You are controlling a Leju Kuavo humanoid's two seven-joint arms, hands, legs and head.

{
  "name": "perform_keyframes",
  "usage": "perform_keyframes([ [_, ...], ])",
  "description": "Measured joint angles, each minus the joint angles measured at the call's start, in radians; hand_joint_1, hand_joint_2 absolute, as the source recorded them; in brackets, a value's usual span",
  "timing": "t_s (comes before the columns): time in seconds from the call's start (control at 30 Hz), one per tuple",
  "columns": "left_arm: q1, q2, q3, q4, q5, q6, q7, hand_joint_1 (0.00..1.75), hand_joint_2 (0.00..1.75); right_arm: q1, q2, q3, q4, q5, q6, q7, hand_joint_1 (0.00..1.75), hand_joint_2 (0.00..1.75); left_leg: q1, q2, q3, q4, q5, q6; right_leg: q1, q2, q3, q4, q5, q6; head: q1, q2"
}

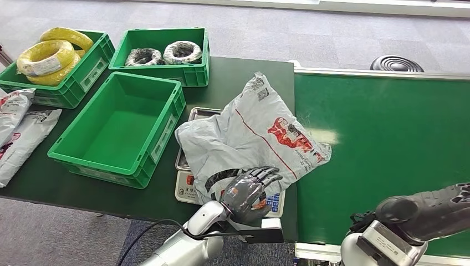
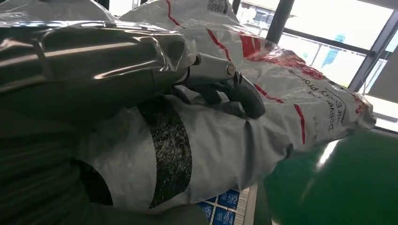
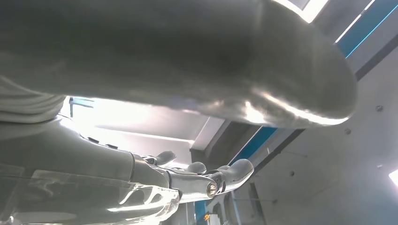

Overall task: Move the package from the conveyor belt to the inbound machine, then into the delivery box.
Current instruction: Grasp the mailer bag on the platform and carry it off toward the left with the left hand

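Fingers [image 1: 265, 176] of the left hand [image 1: 249, 191] grip the package [image 1: 255, 133] — crumpled grey plastic, red print — lying on the scale [image 1: 185, 191].

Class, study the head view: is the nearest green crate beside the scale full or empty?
Empty. The green crate shows its bare green floor, with nothing inside; the package lies on the scale beside it.

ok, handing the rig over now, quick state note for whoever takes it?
Left hand rests on the near end of the grey package; whether it grips is unclear.
Right hand is empty, fingers extended.
The package lies on the scale, one corner hanging over the conveyor belt.
Done: package off belt, onto the machine.
Left: move it into the empty green box.
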Motion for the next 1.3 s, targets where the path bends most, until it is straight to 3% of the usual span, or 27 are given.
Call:
perform_keyframes([
  [0.53,-0.007,-0.003,0.048,0.023,0.047,0.000,-0.030,1.67,1.75,-0.019,0.000,0.036,0.043,0.000,0.000,0.000,0.00,0.00,0.000,0.000,0.000,0.000,0.000,0.000,0.000,0.000,0.001,0.000,0.000,0.000,0.000,0.000],
  [0.77,0.002,-0.004,0.105,0.005,0.226,-0.123,-0.129,1.69,1.75,-0.024,0.000,0.042,0.055,-0.001,0.000,0.000,0.00,0.00,0.000,0.000,0.001,0.000,0.000,0.000,0.000,0.000,0.001,0.000,0.000,0.000,0.000,0.000],
  [0.93,0.048,0.016,0.223,-0.149,0.486,-0.274,-0.200,1.68,1.75,-0.029,0.000,0.043,0.065,-0.004,0.000,0.000,0.00,0.00,0.000,0.000,0.001,0.000,0.000,0.000,0.000,0.000,0.001,0.000,0.000,0.000,0.000,0.000],
  [1.1,0.096,0.062,0.319,-0.353,0.555,-0.278,-0.183,1.69,1.75,-0.030,0.000,0.043,0.071,-0.006,0.000,0.000,0.00,0.00,0.000,0.000,0.000,0.000,0.000,0.000,0.000,0.000,0.001,0.000,0.000,0.000,0.000,0.000],
  [1.3,0.127,0.090,0.363,-0.480,0.562,-0.268,-0.179,1.67,1.75,-0.034,0.000,0.043,0.075,-0.006,0.000,0.000,0.00,0.00,0.000,0.000,0.000,0.000,0.000,0.000,0.000,0.000,0.001,0.000,0.000,0.000,0.000,0.000],
])
